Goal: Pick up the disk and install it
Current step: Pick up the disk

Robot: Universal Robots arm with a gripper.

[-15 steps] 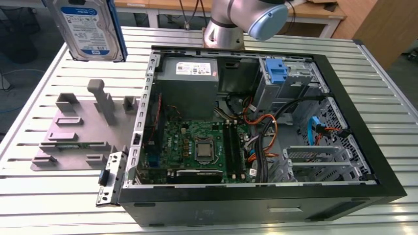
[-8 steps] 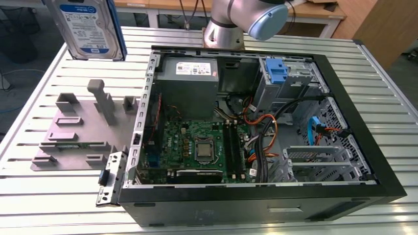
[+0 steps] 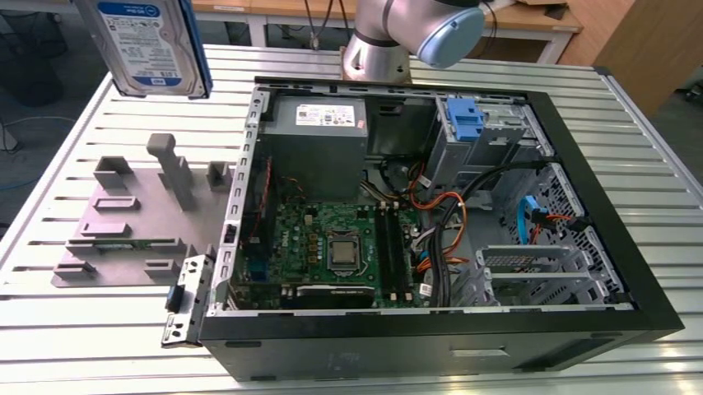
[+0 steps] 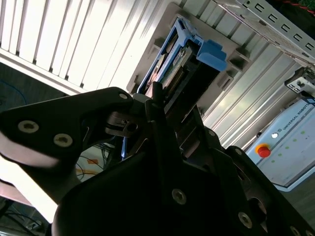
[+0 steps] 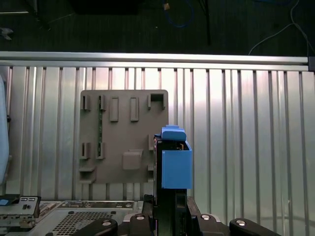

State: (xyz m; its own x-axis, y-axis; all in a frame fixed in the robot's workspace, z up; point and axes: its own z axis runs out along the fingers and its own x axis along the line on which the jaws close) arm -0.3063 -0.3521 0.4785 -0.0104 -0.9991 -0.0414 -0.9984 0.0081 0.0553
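The gripper (image 5: 170,212) is clenched on the disk (image 5: 175,167), holding it on edge in the air with a blue rail facing out. It is over the slatted table (image 5: 246,123), near the grey holder plate (image 5: 123,132). In the exterior view the disk hangs at ten o'clock from the open computer case (image 3: 648,313), well apart from it.
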